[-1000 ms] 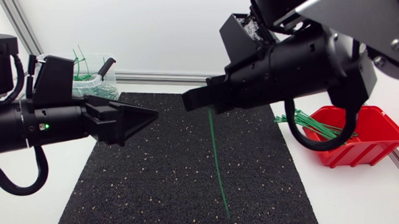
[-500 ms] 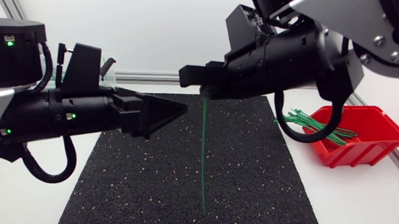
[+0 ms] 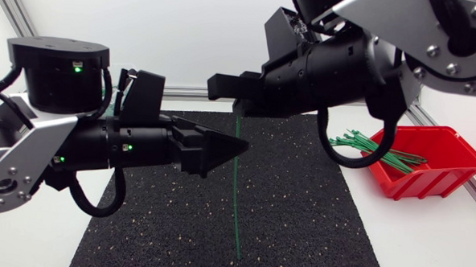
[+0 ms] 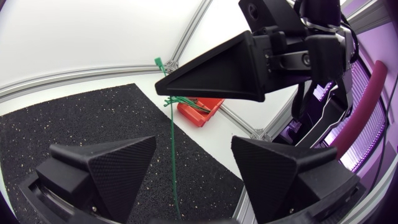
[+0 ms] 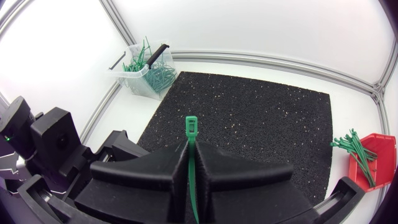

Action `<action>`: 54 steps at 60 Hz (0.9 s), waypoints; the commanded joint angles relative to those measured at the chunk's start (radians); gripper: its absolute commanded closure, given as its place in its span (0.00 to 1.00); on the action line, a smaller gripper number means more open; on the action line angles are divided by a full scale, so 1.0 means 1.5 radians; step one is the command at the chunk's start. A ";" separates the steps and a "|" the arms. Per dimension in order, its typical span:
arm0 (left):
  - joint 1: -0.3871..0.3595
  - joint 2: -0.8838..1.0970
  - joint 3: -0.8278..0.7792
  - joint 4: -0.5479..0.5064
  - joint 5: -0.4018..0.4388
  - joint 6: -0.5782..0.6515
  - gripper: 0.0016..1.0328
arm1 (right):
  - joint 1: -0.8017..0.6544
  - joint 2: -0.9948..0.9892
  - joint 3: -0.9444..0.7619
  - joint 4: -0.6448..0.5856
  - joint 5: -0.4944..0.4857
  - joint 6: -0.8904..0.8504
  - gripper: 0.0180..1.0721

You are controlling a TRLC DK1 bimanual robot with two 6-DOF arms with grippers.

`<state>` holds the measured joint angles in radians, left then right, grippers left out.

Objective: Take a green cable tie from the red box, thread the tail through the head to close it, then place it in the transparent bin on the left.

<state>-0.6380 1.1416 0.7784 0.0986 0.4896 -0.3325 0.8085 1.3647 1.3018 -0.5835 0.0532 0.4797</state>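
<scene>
In from the left edge of the frame: left arm [image 3: 101, 144] stretched level toward the centre, left gripper [image 3: 237, 147] at mid-frame, fingers spread well apart. In from the upper right: right arm [image 3: 345, 66] reaching across past the middle, right gripper [image 3: 222, 86] at upper centre, above the left one, fingers pressed together on a cable tie [image 5: 191, 127].

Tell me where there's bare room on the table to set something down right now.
Bare: the black mat from the hanging green cable tie out toward the red box, and the white table in front of that box. Crowded: above mid-mat, where the left gripper and right gripper flank the tie.
</scene>
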 commanded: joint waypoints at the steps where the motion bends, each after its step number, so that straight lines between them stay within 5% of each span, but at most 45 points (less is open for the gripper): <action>1: -0.006 0.023 -0.017 0.023 0.003 0.006 0.33 | -0.003 0.003 0.013 0.007 -0.001 0.022 0.95; 19: 0.006 0.054 -0.015 0.074 -0.037 0.020 0.45 | 0.010 0.000 0.009 0.007 -0.002 0.021 0.95; 29: 0.012 0.057 -0.020 0.103 -0.056 0.020 0.65 | 0.013 0.000 0.008 0.007 0.001 0.021 0.95; 35: 0.013 0.059 -0.023 0.112 -0.058 0.020 0.68 | 0.014 0.000 0.008 0.007 0.001 0.020 0.95; 43: 0.014 0.060 -0.025 0.118 -0.071 0.021 0.84 | 0.014 -0.002 0.007 0.007 0.004 0.020 0.95; 52: 0.014 0.067 -0.020 0.108 -0.072 0.020 0.88 | 0.015 -0.004 0.003 0.007 0.005 0.020 0.95; 54: 0.014 0.068 -0.020 0.112 -0.072 0.020 0.96 | 0.014 -0.004 0.003 0.007 0.005 0.020 0.95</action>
<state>-0.6239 1.2224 0.7654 0.2626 0.3874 -0.3138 0.8230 1.3647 1.3018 -0.5785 0.0570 0.4797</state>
